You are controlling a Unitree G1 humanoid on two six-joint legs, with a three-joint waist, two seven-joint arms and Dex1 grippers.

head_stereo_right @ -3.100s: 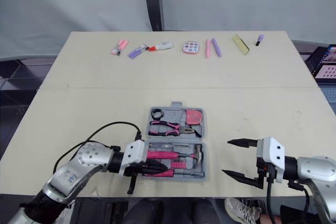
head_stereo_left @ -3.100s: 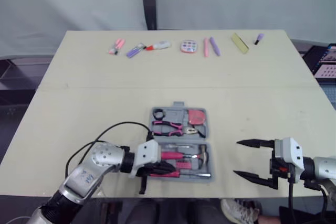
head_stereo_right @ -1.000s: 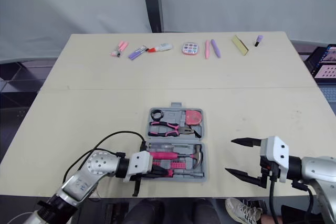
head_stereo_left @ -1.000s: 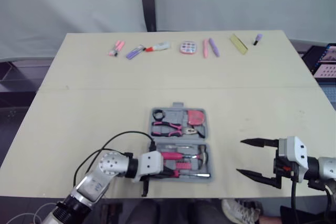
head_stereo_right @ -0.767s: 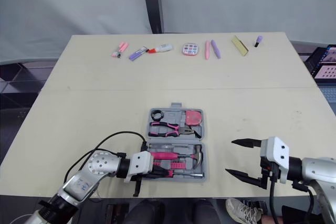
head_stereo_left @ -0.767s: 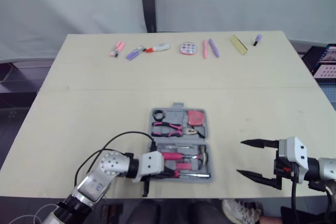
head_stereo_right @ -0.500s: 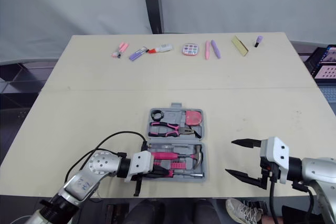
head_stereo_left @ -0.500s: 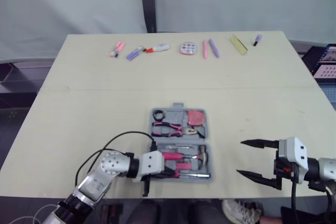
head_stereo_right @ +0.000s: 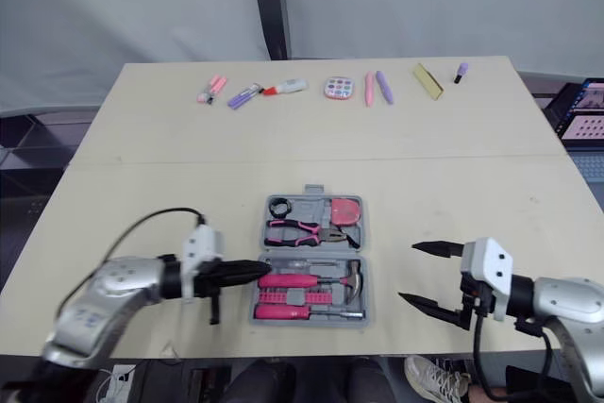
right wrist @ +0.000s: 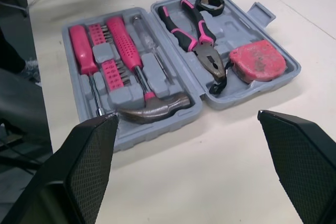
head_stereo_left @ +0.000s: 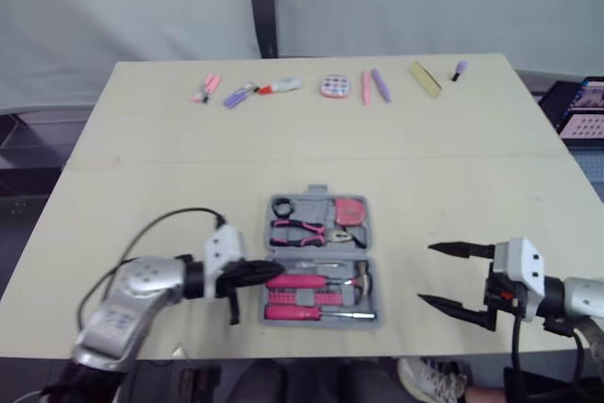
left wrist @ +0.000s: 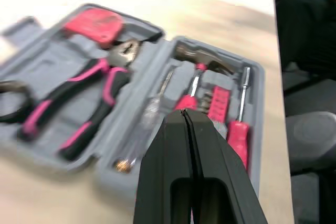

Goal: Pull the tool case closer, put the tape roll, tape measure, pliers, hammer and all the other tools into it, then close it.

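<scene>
The case (right wrist: 239,30) lies open, centre, close to the near edge of the surface (head_stereo_right: 142,195), with bare room left, right and far of it. It is grey moulded plastic. The far half holds a black tape roll (head_stereo_right: 280,206), pink-handled pliers (head_stereo_right: 302,229) and a pink tape measure (head_stereo_right: 345,209). The near half holds a steel-headed hammer (head_stereo_right: 354,278), a pink screwdriver and a clear-handled one. The left gripper (head_stereo_right: 260,273), fingers pressed together, has its tips right at the left rim of the case's near half. The right gripper (head_stereo_right: 409,272) is spread wide, low over the surface, well right of the case. A row of small items (head_stereo_right: 337,89) lines the far edge.
</scene>
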